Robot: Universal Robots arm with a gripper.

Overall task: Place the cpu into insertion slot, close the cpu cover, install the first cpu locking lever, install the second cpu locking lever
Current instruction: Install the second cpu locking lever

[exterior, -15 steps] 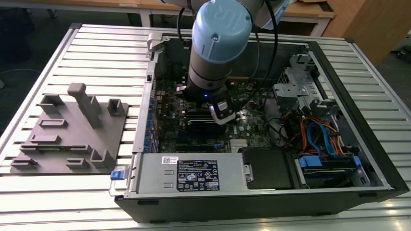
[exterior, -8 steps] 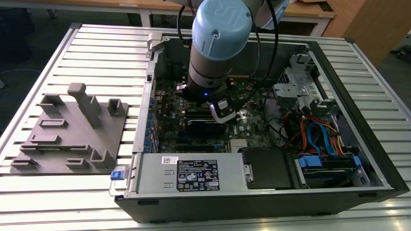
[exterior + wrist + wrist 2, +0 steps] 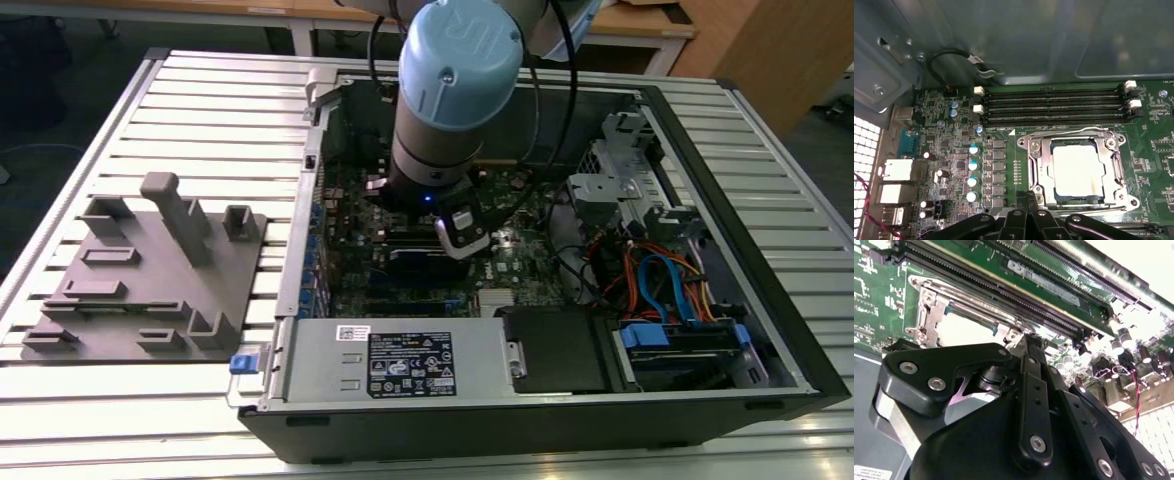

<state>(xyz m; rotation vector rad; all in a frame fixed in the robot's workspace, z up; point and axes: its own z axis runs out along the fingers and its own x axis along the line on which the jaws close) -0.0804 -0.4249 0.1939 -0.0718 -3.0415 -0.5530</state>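
The cpu [image 3: 1077, 171] sits seated in the insertion slot [image 3: 1040, 165] with the cpu cover [image 3: 1114, 162] lowered over it; step 2 appears complete, lever installation in hand; the gripper [image 3: 1029, 197], fingers closed together on nothing visible, hovers at the slot's edge; engaging a locking lever requires precise contact.

Green motherboard [image 3: 1004, 125] speckled with silver-topped capacitors [image 3: 973, 165], black memory slots [image 3: 1054, 105] with white end clips. The pale silver-grey square cpu [image 3: 1077, 169] sits framed by the shiny silvery metal cpu cover [image 3: 1036, 165]. Matte black gripper [image 3: 1029, 340], light blue arm joint [image 3: 461, 45], grey slatted worktop [image 3: 120, 420], black computer case [image 3: 534, 425].
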